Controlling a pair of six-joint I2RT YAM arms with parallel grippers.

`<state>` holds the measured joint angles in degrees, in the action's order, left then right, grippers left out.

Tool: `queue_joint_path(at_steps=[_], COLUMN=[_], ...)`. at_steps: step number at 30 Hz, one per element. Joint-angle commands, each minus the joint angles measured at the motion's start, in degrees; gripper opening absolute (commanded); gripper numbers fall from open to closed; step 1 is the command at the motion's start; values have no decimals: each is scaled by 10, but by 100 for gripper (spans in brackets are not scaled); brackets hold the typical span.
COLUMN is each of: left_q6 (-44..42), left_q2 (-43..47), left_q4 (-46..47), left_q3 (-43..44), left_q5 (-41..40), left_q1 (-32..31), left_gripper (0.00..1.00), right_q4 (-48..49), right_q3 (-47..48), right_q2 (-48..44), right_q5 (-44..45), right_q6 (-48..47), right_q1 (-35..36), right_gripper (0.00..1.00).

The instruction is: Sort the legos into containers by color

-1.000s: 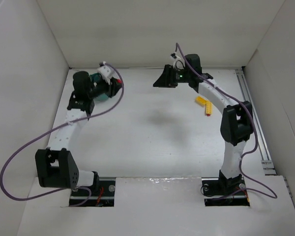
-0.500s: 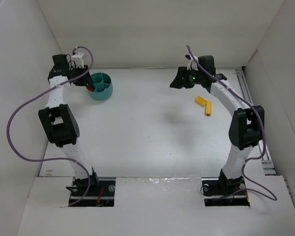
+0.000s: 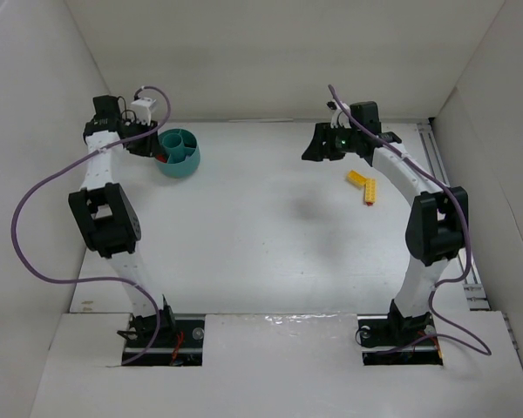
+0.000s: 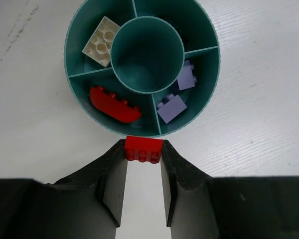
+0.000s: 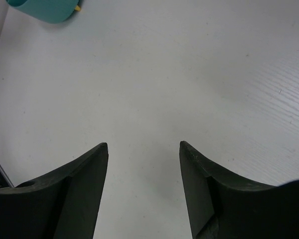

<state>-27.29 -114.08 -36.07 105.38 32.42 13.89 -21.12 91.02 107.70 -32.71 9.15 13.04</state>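
One red plastic brick, pinched in the left gripper, hangs just left of the round teal bowl's red compartment.

The white table carried a round teal bowl, standing upright at its far left. Well apart from it, toward the far right, two yellow legos lay flat on the surface, just beside each other.

bowl: cut by top edge | yellow speck: too small
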Motion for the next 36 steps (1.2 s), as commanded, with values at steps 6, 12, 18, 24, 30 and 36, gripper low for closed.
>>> queue_joint_path(at_steps=[6, 12, 18, 24, 30, 36], left_q6=[-35, -35, -35, -35, -35, -14], left_q2=[-24, -51, -67, -72, -65, -1], left_q4=[7, 7, 7, 14, 25, 42], left_q3=[32, 52, 75, 80, 80, 80], left_q5=[-28, -28, -33, -46, -51, 19], left_q1=[-5, -16, -16, -16, -16, 6], left_gripper=[3, 6, 13, 34, 55, 57], right_q4=[-1, -1, -1, -1, -6, -35], right_q3=[25, 25, 25, 25, 25, -3], right_q2=[-5, -5, -5, -5, -5, -20], right_q5=[-2, -2, 4, 14, 26, 31], right_q6=[-12, -12, -12, -18, -30, -58], right_q1=[-2, -2, -2, -2, -2, -25], right_gripper=[64, 66, 67, 69, 71, 67])
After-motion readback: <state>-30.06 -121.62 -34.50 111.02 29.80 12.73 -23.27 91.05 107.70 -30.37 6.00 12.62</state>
